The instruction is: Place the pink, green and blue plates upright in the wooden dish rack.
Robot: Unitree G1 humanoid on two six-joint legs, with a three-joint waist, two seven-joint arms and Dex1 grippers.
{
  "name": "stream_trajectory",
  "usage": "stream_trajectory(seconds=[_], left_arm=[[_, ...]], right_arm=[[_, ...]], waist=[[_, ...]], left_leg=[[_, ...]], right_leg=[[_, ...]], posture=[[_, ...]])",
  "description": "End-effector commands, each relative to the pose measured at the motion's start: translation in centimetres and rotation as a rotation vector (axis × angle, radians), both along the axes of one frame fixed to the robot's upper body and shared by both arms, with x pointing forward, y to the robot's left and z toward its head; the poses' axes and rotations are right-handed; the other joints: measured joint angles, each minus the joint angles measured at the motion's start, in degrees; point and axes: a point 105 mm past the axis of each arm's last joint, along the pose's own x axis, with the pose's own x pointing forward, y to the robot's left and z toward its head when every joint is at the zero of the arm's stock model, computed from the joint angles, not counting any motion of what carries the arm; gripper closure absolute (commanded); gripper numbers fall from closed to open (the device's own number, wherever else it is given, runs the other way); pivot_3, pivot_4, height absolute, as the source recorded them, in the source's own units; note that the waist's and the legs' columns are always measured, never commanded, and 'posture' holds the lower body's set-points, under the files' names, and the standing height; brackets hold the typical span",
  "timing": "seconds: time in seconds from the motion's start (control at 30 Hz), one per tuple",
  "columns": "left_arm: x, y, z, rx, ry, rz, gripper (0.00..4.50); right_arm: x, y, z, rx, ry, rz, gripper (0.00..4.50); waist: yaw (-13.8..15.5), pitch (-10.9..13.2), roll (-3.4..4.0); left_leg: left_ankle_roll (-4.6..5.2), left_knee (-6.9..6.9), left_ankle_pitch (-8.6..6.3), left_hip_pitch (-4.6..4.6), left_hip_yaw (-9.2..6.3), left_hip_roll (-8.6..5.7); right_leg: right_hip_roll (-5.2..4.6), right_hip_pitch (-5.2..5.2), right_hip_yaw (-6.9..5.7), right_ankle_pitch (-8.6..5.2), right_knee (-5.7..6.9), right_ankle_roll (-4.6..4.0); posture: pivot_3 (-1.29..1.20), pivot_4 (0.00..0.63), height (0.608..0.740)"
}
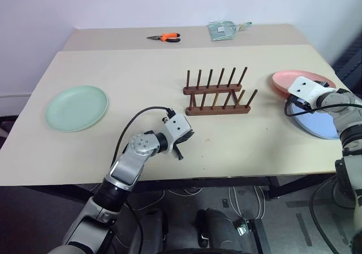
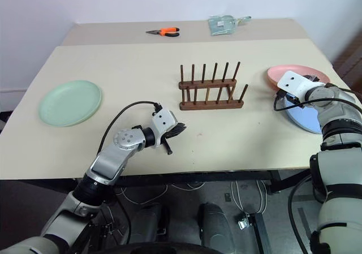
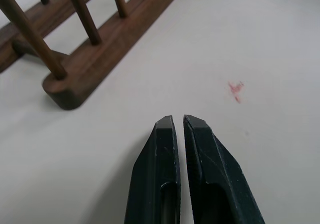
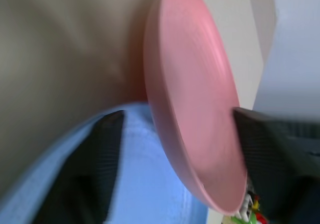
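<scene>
Jaws of the left gripper (image 3: 179, 126) are seen pressed almost together, with nothing between them, just above the worktop (image 1: 141, 67) at about 7 o'clock from the wooden dish rack (image 1: 216, 93). The right gripper (image 4: 177, 149) is at the 3 o'clock edge of the worktop, and its jaws stand apart, one on each side of the pink plate (image 4: 192, 109); whether the plate is touched by them cannot be told. The pink plate overlaps the blue plate (image 1: 319, 124), which lies wholly on the worktop near its edge. The green plate (image 1: 76, 107) lies flat at 9 o'clock, well apart from the rack. No plate is held in the rack. Orange-handled pliers (image 1: 166, 37) and a small packet (image 1: 223, 30) are seen at 12 o'clock.
</scene>
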Motion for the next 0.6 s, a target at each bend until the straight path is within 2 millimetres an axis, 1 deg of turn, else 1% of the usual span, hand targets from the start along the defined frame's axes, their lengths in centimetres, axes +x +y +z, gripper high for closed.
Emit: stream_trajectory(seconds=[0.03,0.07,0.1,0.13,0.23,0.27,0.33,0.37,0.4,0.47,0.5,0.53,0.6], left_arm=[[0.0,0.2,1.1,-0.013,-0.035,0.0,4.24],[0.0,0.3,1.1,-0.012,-0.036,0.002,4.24],[0.1,0.3,1.1,-0.011,-0.037,0.005,4.24],[0.2,0.4,1.1,-0.01,-0.037,0.006,4.24],[0.4,0.6,1.3,-0.007,-0.045,0.014,4.24],[0.4,0.7,1.3,-0.007,-0.046,0.018,4.24],[0.5,1.0,1.3,-0.003,-0.051,0.03,4.24],[0.6,1.3,1.3,-0.002,-0.052,0.041,4.24],[0.7,1.6,1.3,-0.001,-0.053,0.051,4.24],[0.8,2.2,1.3,0.004,-0.055,0.067,4.24],[0.8,2.5,1.4,0.002,-0.056,0.071,4.24],[0.8,2.7,1.4,0.0,-0.056,0.075,4.24],[0.9,3.1,1.4,0.001,-0.055,0.083,4.24]], right_arm=[[0.4,0.2,1.3,0.006,-0.049,0.01,3.27],[0.4,0.2,1.4,0.012,-0.058,0.009,3.84],[0.5,0.3,1.5,0.015,-0.067,0.011,4.24],[0.5,0.4,1.6,0.016,-0.078,0.018,4.42],[0.8,0.7,2.6,0.013,-0.129,0.042,4.42],[0.9,0.9,3.3,-0.001,-0.156,0.06,4.42],[1.0,1.9,5.3,-0.027,-0.224,0.141,4.42],[1.1,2.8,6.7,0.024,-0.276,0.195,4.42],[1.2,4.0,8.2,0.107,-0.325,0.253,4.42],[0.7,6.9,11.3,0.375,-0.407,0.389,4.42],[0.0,8.4,13.0,0.535,-0.431,0.464,4.42],[-0.9,9.8,14.2,0.677,-0.423,0.541,4.42],[-3.7,12.6,15.9,0.906,-0.363,0.723,4.42]], waist=[[-0.04,0.0,0.0],[-0.06,0.0,0.0],[-0.07,0.0,0.0],[-0.03,0.01,0.02],[-0.09,0.01,0.01],[-0.06,0.02,0.03],[-0.07,0.05,0.09],[-0.09,0.07,0.11],[-0.16,0.07,0.12],[-0.5,0.09,0.15],[-0.73,0.09,0.15],[-0.86,0.09,0.15],[-0.79,0.09,0.15]], left_leg=[[0.0,0.0,0.0,0.0,0.01,0.0],[0.0,0.0,0.0,0.0,0.02,0.0],[0.0,0.0,0.0,0.0,0.03,0.0],[0.0,0.0,0.0,0.0,0.03,0.0],[0.0,0.0,0.0,0.0,0.05,0.0],[0.0,0.0,0.0,0.01,0.06,0.0],[0.0,0.0,0.0,0.0,0.08,0.0],[0.0,0.0,0.0,-0.01,0.11,0.0],[0.0,-0.02,0.0,-0.01,0.15,0.0],[0.01,-0.04,0.0,0.0,0.2,0.03],[0.01,-0.05,0.0,0.01,0.21,0.05],[0.01,-0.06,0.0,0.02,0.2,0.08],[0.02,-0.07,-0.01,0.01,0.15,0.18]], right_leg=[[0.0,0.0,0.01,0.0,0.0,0.0],[0.0,0.0,0.02,0.0,0.0,0.0],[0.0,0.0,0.03,0.0,0.0,0.0],[0.0,-0.01,0.03,0.0,0.0,0.0],[0.0,-0.02,0.05,0.0,0.0,0.0],[0.0,-0.02,0.06,0.0,0.0,0.01],[0.0,-0.04,0.08,0.0,0.0,0.01],[0.0,-0.07,0.11,0.01,0.01,0.01],[0.0,-0.09,0.15,0.01,0.01,0.03],[0.05,-0.11,0.2,0.04,0.0,0.06],[0.06,-0.11,0.22,0.04,0.01,0.07],[0.06,-0.11,0.22,0.05,0.01,0.08],[0.02,-0.11,0.2,0.06,0.03,0.08]], posture=[[0.0,0.15,0.74],[0.0,0.15,0.74],[0.0,0.15,0.74],[0.0,0.15,0.74],[0.0,0.15,0.74],[0.0,0.15,0.74],[0.0,0.15,0.74],[0.0,0.15,0.74],[0.0,0.15,0.74],[0.0,0.15,0.74],[0.0,0.15,0.74],[0.0,0.15,0.74],[0.0,0.15,0.74]])
